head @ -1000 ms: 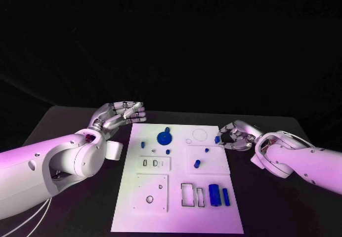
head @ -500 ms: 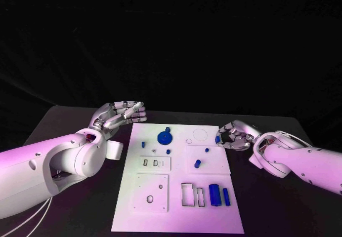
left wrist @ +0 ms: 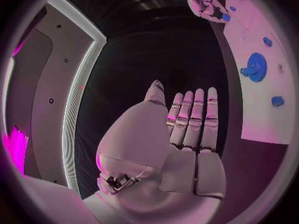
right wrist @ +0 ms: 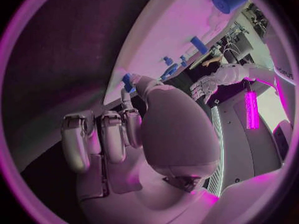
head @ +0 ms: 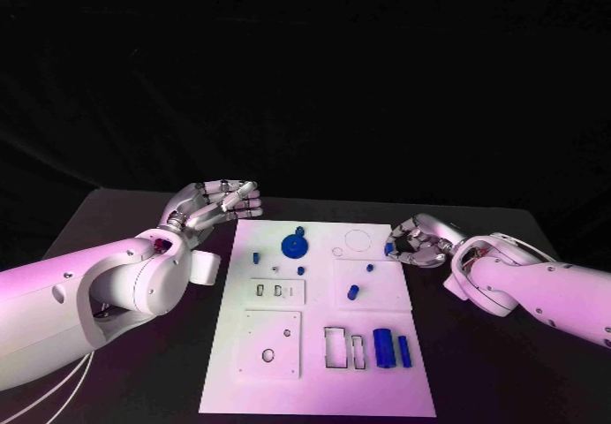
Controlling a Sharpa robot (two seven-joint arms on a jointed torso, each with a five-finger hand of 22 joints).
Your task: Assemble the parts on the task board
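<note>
Right now you have the board lying lengthwise down the middle of the table, with both hands up near its far end. Your left hand hovers just off the board's far left corner, over the bare table, holding nothing; its fingers lie straight and side by side with the thumb set beside them, so it is loosely open rather than spread wide. Your right hand sits at the board's right edge near the far end, fingers curled inward, and its thumb and a fingertip are closing around a small blue part right at that edge; the right wrist view shows the same blue piece at the fingertips against the board's rim. On the board, a round blue gear with a knob stands near the far end, a little left of centre, and a ring outline lies beside it toward the right edge. Small blue pegs sit close by: one toward the left edge, one just nearer than the gear, one close to the right hand. A short blue pin lies tilted around mid-board. Near the right edge, toward the near end, a thick blue cylinder and a thin blue bar lie side by side, next to a rectangular slot.
</note>
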